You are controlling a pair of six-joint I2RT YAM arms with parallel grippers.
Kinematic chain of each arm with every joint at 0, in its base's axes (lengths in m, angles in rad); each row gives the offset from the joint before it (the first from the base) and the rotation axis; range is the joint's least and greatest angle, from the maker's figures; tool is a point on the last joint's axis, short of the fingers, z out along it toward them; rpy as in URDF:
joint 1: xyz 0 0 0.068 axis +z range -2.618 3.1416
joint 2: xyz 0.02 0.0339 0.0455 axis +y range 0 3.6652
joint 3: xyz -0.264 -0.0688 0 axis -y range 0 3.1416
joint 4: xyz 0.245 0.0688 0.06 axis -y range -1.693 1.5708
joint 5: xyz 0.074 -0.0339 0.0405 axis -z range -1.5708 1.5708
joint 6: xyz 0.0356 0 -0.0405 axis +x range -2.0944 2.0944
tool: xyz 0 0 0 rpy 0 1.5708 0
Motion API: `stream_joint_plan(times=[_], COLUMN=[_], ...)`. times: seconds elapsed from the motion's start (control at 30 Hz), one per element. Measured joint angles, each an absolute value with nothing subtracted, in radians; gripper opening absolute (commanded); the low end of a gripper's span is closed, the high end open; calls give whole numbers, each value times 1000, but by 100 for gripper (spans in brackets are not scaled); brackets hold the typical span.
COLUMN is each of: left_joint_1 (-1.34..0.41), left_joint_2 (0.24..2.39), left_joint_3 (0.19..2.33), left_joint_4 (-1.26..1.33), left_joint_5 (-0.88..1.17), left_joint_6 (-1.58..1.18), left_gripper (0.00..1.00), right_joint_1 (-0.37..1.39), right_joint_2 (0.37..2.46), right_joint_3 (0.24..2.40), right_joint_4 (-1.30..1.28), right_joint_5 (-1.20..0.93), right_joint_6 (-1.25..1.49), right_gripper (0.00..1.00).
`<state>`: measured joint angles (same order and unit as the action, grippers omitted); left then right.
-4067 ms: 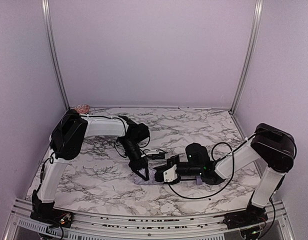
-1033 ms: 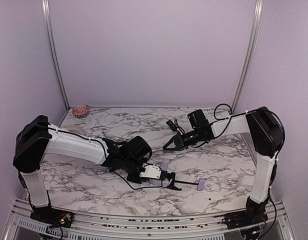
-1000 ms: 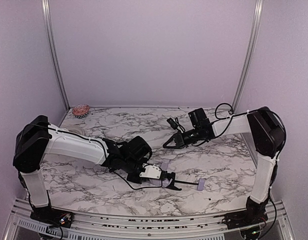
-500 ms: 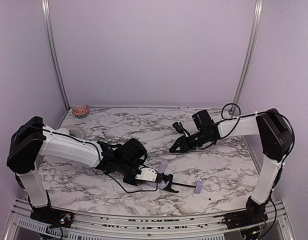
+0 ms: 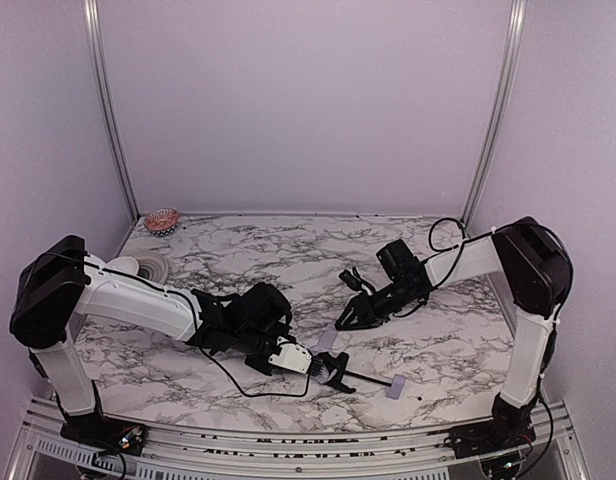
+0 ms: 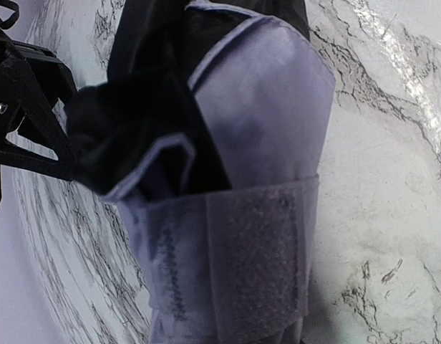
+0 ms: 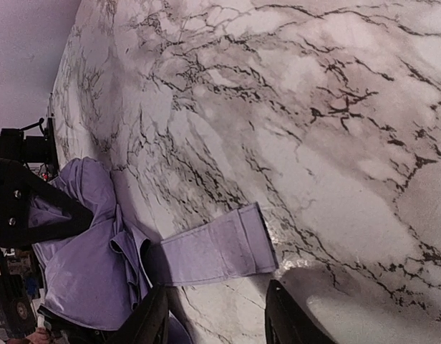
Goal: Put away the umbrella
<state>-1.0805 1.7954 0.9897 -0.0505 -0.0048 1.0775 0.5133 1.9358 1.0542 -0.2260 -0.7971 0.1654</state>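
The umbrella (image 5: 331, 366) lies folded near the table's front middle, lavender fabric over black lining. Its thin black shaft runs right to the small lavender handle (image 5: 395, 387). My left gripper (image 5: 322, 366) is shut on the bunched canopy. In the left wrist view the fabric and its fastening band (image 6: 256, 251) fill the middle of the frame, and a black finger shows at the left. The loose lavender strap (image 7: 215, 251) lies flat on the marble, pointing away from the canopy (image 7: 81, 247). My right gripper (image 7: 217, 304) hovers open just short of the strap's free end, one finger on each side; from above the right gripper (image 5: 350, 317) sits behind the strap (image 5: 326, 341).
A small reddish bowl (image 5: 162, 219) sits in the back left corner. A white round object (image 5: 144, 267) lies beside the left arm's elbow. A black cable (image 5: 228, 378) loops on the table under the left arm. Lavender walls close in the back and both sides.
The right gripper has opened and come down and nearer, toward the strap. The left arm has drawn the umbrella slightly toward the front edge.
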Motion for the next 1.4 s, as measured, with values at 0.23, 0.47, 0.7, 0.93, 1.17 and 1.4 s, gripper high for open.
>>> stream_joint_plan(times=[0.23,0.47,0.7,0.93,1.17,1.4], left_joint_1=[-1081,-1080,-1081,-1081,-1081,-1081], left_joint_2=[1802,1803,1804,1804,1808,1808], left_joint_3=[1007,1013,1020,1026,1035,1037], left_joint_4=[-74,-82,-99,-111,-125,-129], left_joint_5=[-1,0,4,7,7,7], left_joint_6=[1085,1085,1085,1086,1085,1085], left_gripper=[0,0,0,0,0,0], right_joint_1=[515,535,602,627,639,643], right_joint_2=[1956,1991,2012,2024,2041,2062], right_joint_3=[1070,1171,1293,1337,1362,1359], right_joint_4=[-208,-265,-410,-517,-612,-646], right_joint_5=[-825,-733,-498,-469,-580,-711], right_joint_6=[184,114,-14,-47,-81,-95], right_gripper=[53,55,52,48,46,39])
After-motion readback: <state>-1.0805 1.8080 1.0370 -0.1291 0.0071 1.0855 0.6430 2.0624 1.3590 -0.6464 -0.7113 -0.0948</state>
